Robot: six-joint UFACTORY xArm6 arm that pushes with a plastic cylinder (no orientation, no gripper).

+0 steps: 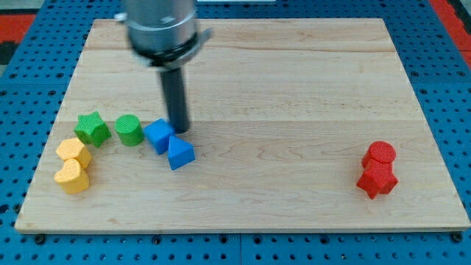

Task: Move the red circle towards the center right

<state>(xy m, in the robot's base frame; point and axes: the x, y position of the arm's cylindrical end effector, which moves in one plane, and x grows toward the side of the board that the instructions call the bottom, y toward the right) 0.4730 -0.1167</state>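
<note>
Tip (179, 131) of dark rod resting on wooden board (294, 81), left of centre, just above and touching or nearly touching upper right edge of blue cube (159, 135). No fingers on this arm, only a plain rod, so nothing opened, closed or held. Rod rising to grey cylindrical mount (162, 28) at the view's top.

Blue triangle block (179, 153) immediately below and right of blue cube, the two touching. Green cylinder (129, 130) just left of blue cube; green star-shaped block (93, 128) just left of that, forming a short row. Two yellow blocks at far left near board edge: upper one, roughly hexagonal (73, 152), lower one, heart-like (72, 177), touching each other.

Red circle (380, 154) at the view's lower right, well apart from tip, sitting directly above and touching a second red block (377, 179), shape roughly star-like but not clearly made out. Both red blocks close to board's right edge, below mid-height.

Blue perforated surface (29, 88) around the board on all sides.
</note>
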